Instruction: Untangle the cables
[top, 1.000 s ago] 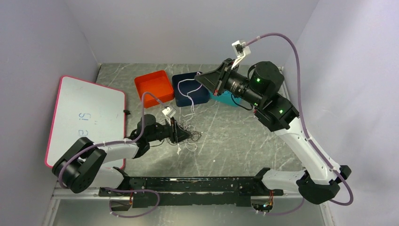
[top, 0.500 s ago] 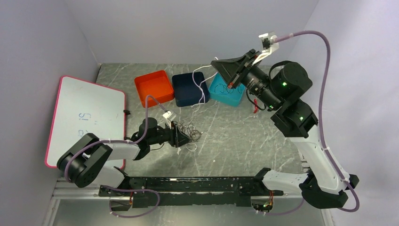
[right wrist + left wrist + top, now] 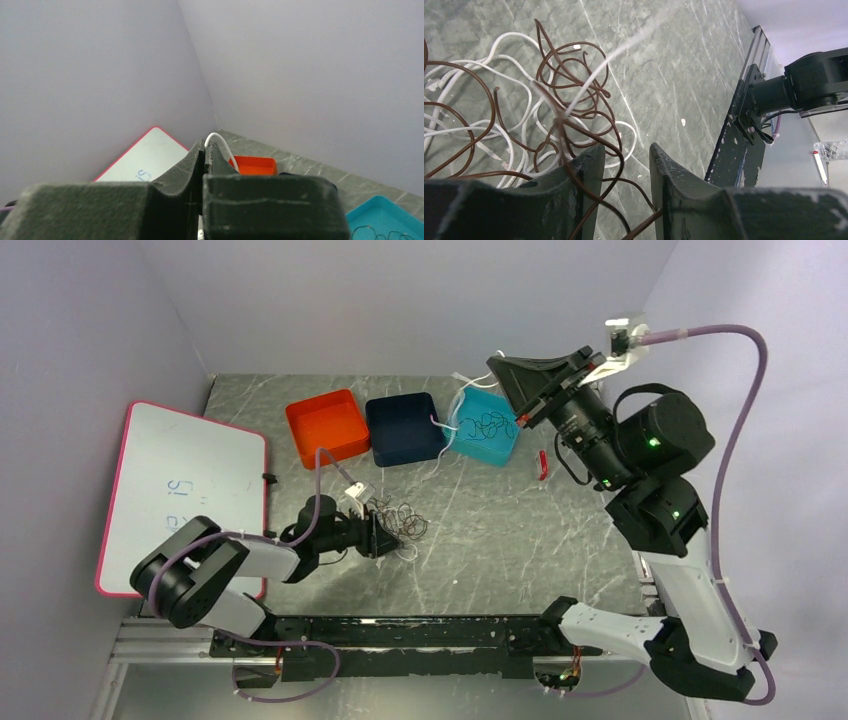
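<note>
The whiteboard (image 3: 180, 490) lies at the left of the bench (image 3: 500, 530). The left hand (image 3: 390, 538), partly spread, sits low in the cable tangle (image 3: 404, 520), with brown cable (image 3: 574, 75) strands crossing its gap. An orange tray (image 3: 325, 425), navy tray (image 3: 400, 430) and teal tray (image 3: 470, 448) line the rear. A black cable (image 3: 488, 423) lies in the teal tray. Above it, the raised right hand (image 3: 498, 365) is pressed together, pinching a white cable (image 3: 220, 142).

Smooth-coated cables (image 3: 398, 519), matt marbled table (image 3: 520, 540)
</note>
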You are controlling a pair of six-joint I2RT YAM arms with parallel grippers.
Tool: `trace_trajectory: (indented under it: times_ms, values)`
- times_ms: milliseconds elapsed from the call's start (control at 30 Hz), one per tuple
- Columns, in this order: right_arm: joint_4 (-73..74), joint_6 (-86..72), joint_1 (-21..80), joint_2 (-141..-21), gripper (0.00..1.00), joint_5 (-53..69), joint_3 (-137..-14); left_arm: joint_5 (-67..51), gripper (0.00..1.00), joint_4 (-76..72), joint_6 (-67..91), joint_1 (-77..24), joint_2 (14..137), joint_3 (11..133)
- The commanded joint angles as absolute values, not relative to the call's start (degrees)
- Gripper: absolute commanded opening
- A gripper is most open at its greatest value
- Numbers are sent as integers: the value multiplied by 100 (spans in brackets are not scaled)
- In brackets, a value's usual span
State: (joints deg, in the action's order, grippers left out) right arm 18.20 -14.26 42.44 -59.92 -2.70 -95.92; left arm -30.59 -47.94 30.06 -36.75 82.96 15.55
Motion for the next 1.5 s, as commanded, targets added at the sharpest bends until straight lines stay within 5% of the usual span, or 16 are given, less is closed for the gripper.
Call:
trace_trajectory:
  times_ms: [0, 800, 1200, 1467]
  values:
    - [1559, -1113, 4245, -5735, 0, -660, -9717, -2963, 43, -5221, 2989, -3720, 8465, 1495]
    - [1510, -106, 4248, -5383, 0, -1840, -10153, -2723, 60, -5164, 2974, -3716, 8577, 1388]
    - [1276, 787, 4247, -5420, 0, -2331, -10830, -2594, 54, -5232, 3023, -3715, 8643, 1257]
    - [901, 1201, 4257, -5269, 0, -2672, -10901, -2510, 35, -5237, 3038, -3718, 8807, 1250]
